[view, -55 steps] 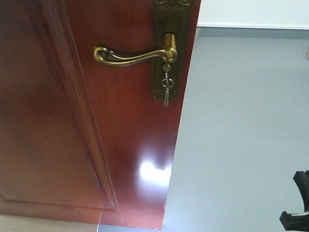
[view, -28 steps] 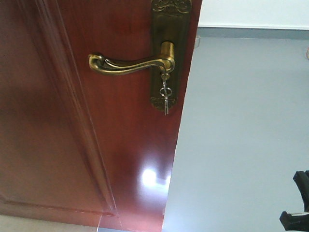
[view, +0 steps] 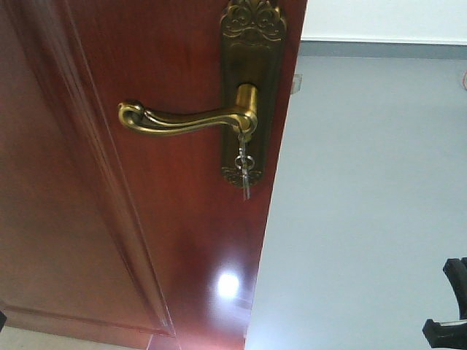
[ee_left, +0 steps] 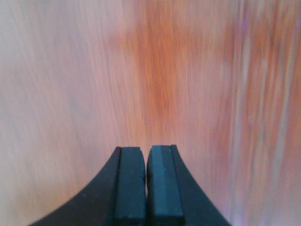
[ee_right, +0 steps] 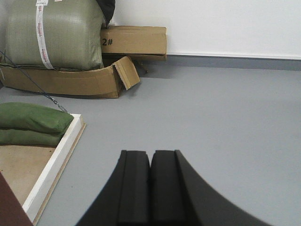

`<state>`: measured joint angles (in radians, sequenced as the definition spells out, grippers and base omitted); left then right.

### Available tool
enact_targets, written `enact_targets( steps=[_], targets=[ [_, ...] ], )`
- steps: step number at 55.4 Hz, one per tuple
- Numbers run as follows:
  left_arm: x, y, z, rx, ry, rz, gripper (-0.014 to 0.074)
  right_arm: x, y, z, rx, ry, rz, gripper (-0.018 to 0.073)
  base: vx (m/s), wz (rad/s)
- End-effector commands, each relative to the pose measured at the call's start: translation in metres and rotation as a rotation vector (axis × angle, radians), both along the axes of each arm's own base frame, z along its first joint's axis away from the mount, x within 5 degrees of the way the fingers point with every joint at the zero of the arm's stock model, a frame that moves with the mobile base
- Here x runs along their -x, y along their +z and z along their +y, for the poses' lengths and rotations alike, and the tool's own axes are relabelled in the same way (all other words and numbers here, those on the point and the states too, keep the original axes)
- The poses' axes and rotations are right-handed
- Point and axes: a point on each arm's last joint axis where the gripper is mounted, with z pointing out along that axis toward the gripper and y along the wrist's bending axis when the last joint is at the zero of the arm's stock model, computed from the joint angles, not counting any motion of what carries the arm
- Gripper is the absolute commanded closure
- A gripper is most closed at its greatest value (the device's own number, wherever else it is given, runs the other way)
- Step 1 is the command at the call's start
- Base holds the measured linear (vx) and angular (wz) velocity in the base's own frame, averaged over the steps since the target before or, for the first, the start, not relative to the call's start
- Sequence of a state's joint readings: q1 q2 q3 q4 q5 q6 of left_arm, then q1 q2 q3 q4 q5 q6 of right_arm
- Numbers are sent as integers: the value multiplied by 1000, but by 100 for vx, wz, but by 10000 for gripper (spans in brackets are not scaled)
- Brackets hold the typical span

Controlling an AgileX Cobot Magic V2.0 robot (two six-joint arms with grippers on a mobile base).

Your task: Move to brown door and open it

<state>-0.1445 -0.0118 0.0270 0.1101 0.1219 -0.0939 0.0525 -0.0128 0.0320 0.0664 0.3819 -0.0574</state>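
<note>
The brown door (view: 168, 240) fills the left of the front view, glossy reddish wood with a recessed panel. Its brass lever handle (view: 182, 119) points left from a long ornate backplate (view: 252, 65), and keys (view: 244, 169) dangle below the lever. The door's free edge runs down the middle, with grey floor showing beyond it. In the left wrist view my left gripper (ee_left: 146, 150) is shut and empty, very close to the door's wood surface (ee_left: 155, 70). My right gripper (ee_right: 151, 155) is shut and empty, facing open floor. A black arm part (view: 446, 306) shows at the front view's lower right.
Grey floor (ee_right: 225, 108) stretches to a white wall with a grey skirting (view: 379, 48). At the far left stand cardboard boxes (ee_right: 134, 41) and a big green woven sack (ee_right: 54, 33). Green bags (ee_right: 33, 123) lie on a white-edged board (ee_right: 56, 162).
In the front view the handle and backplate have slid down and left, so the backplate's ornate top now shows. The door's edge has shifted slightly.
</note>
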Motion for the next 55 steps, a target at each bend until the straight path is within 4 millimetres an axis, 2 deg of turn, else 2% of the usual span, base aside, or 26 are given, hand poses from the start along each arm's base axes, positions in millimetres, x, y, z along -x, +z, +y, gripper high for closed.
enact_targets(
  steps=[1, 21, 55],
  targets=[
    [3, 19, -1, 30, -17, -170, 421, -2, 6, 0, 7, -2, -80, 559, 0, 0],
    [3, 23, -1, 152, -22, -192, 421, -2, 6, 0, 7, -2, -80, 559, 0, 0],
    [3, 23, -1, 153, -22, -192, 421, -2, 6, 0, 7, -2, -80, 559, 0, 0]
  ],
)
